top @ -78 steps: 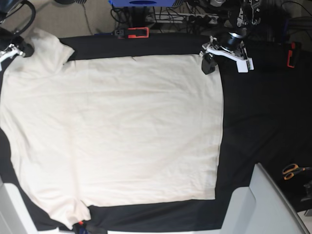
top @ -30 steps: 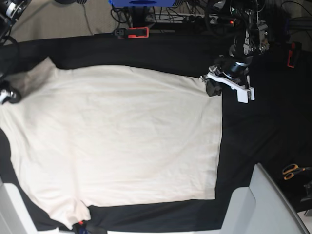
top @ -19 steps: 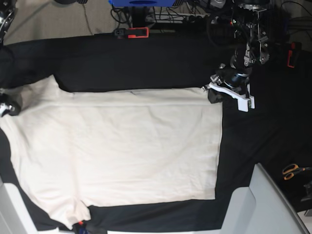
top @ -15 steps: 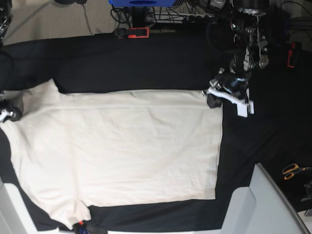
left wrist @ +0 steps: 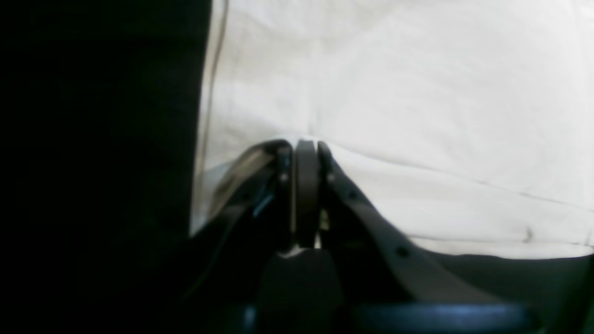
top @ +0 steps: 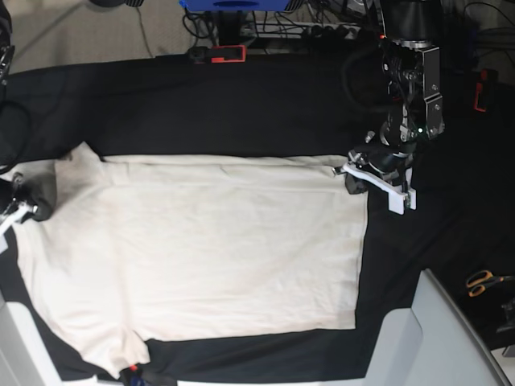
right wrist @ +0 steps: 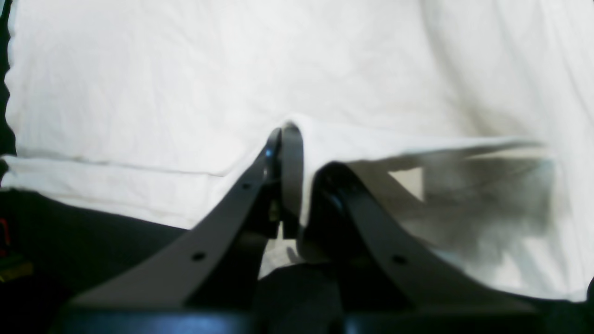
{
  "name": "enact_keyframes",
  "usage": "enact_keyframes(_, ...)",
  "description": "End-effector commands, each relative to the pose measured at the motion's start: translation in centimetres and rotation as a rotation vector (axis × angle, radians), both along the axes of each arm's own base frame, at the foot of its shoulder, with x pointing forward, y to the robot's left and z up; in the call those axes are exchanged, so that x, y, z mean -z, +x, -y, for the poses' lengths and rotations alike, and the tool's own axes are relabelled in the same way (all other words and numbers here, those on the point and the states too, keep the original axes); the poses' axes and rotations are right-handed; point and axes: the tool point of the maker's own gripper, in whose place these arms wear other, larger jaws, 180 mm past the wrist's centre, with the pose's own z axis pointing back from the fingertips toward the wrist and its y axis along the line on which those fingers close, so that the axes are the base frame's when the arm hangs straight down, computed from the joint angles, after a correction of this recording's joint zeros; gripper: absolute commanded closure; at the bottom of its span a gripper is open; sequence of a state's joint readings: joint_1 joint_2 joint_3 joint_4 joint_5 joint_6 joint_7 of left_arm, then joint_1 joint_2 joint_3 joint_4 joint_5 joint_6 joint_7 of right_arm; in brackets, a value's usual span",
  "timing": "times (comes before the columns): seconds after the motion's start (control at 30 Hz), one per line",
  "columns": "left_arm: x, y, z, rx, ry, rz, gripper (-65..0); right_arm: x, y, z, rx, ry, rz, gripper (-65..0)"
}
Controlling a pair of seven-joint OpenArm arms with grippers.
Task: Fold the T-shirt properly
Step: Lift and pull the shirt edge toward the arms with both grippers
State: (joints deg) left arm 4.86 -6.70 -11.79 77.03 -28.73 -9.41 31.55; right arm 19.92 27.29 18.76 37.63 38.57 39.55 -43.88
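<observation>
The cream T-shirt (top: 201,249) lies spread on the black tablecloth (top: 241,112), its far part doubled over toward the front so the far edge is a straight fold. My left gripper (top: 351,178) is at the fold's right end, shut on the shirt's corner. The left wrist view shows its jaws (left wrist: 304,148) pressed together with the T-shirt (left wrist: 417,93) pinched between them. My right gripper (top: 28,211) is at the left edge by the sleeve. In the right wrist view this gripper (right wrist: 290,134) is shut on a raised fold of the T-shirt (right wrist: 185,69).
Orange-handled scissors (top: 485,281) lie at the right edge. A red-and-black clamp (top: 219,55) sits at the table's far edge, another clamp (top: 481,90) at the far right. A pale grey box (top: 434,338) fills the lower right corner. Cables crowd the back.
Both grippers have drawn the shirt's far edge toward the front. The fold line now lies lower on the table, and more black cloth shows behind it.
</observation>
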Motion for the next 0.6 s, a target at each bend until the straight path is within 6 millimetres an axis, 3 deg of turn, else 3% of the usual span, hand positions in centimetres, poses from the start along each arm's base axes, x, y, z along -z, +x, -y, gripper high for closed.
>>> enact_keyframes(0.0,-1.3,1.2,-0.3,-0.002,0.002,0.052,0.0,-2.5,1.9,2.0,0.030,-0.021,0.077,-0.2)
enact_keyframes(0.57,-2.3,4.0,-0.7,-0.012,-0.003,0.086,0.0,-3.2,3.9,3.1,0.049,-0.082,0.114,-0.2)
